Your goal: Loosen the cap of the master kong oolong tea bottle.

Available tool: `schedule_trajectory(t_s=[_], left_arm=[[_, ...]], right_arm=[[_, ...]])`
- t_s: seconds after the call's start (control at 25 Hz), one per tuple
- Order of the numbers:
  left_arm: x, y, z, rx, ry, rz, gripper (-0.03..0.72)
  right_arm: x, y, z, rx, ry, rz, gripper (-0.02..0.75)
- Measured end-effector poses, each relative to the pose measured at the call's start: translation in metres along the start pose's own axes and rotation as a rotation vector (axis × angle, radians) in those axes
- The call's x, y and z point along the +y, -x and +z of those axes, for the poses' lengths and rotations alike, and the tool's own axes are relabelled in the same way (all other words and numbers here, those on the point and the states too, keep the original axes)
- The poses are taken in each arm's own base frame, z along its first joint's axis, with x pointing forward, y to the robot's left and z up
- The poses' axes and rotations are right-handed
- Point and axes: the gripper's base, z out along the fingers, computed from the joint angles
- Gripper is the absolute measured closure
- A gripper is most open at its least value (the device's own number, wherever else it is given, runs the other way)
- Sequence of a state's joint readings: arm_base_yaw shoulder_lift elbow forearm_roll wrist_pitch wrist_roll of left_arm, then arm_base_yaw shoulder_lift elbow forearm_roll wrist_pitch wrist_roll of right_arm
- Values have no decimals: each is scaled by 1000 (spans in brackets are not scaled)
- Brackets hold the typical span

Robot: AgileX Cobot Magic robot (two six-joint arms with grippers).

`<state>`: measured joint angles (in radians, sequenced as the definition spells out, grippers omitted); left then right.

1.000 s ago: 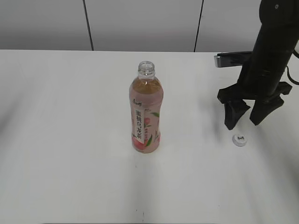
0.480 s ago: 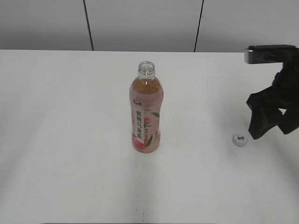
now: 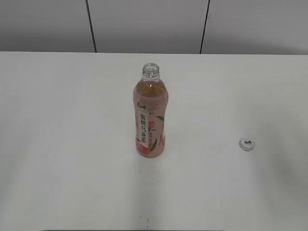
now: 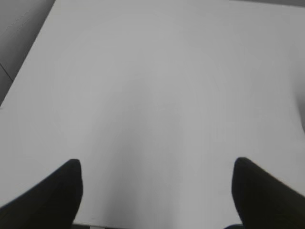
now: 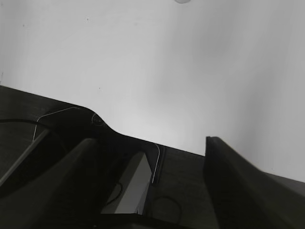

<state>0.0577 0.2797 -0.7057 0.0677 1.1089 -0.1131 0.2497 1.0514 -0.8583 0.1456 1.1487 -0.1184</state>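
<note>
I am seeing the cap lying loose on the white surface, well apart to the right of the master kong oolong tea bottle, so the right arm's side is nearer it and I judge the loosening done. The bottle is standing upright at centre, mouth open, pink peach label facing me. I am reading the left tool and the right tool as spread and gripping nothing.
</note>
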Motion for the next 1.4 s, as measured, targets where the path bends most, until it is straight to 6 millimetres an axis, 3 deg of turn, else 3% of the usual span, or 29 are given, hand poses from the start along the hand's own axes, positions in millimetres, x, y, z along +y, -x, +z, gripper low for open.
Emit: schedule_trajectory(t_s=[0.24, 0.48, 0.76, 1.4], left_arm=[[1, -33, 10, -47, -15, -1, 118], [-1, -35, 6, -101, -82, 42, 125], [-3, -41, -4, -170, -159, 125, 125], [-4, -47, -11, -220, -191, 153, 127]], right_arm=[[0, -72, -25, -193, -94, -39, 223], [-3, -129, -20, -384, -170, -43, 236], [-1, -177, -40, -719, -222, -55, 246], [-4, -180, -41, -743, -245, -13, 256]])
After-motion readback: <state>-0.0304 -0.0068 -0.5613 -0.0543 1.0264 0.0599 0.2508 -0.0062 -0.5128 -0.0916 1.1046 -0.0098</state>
